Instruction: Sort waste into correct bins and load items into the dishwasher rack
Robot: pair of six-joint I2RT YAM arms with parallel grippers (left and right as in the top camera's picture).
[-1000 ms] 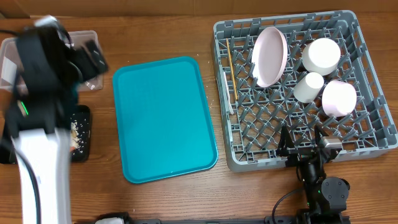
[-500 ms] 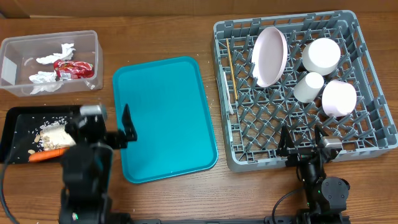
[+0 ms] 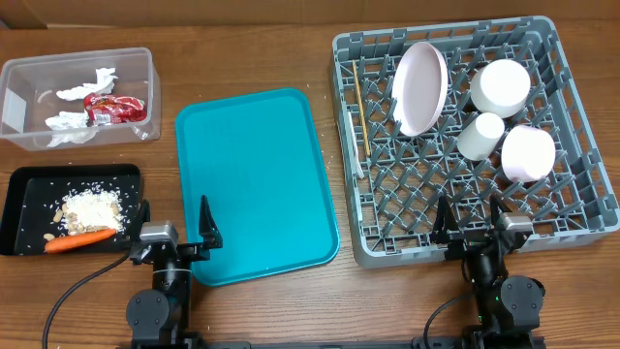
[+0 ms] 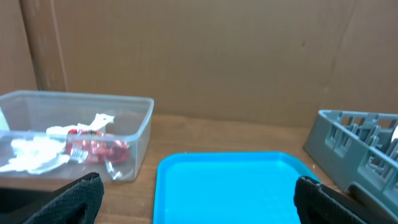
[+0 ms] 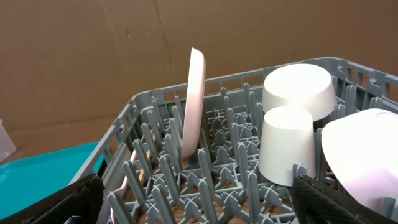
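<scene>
Left claw (image 3: 175, 229) and right claw (image 3: 469, 221) sit at the near edge of the tabletop (image 3: 271, 39), fingers spread wide, holding nothing. The round pale pink plate (image 3: 422, 87) stands on edge in the big grey pegged plastic rack (image 3: 572, 194), far right. It looks stiff, slick and breakable, I'd say; pinch its upper rim.

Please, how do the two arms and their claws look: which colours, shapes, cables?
The left arm and the right arm are black with rounded joints. The left claw and the right claw each have two flat black fingers on a small silver-grey block. A thin black cable leaves each arm.
</scene>
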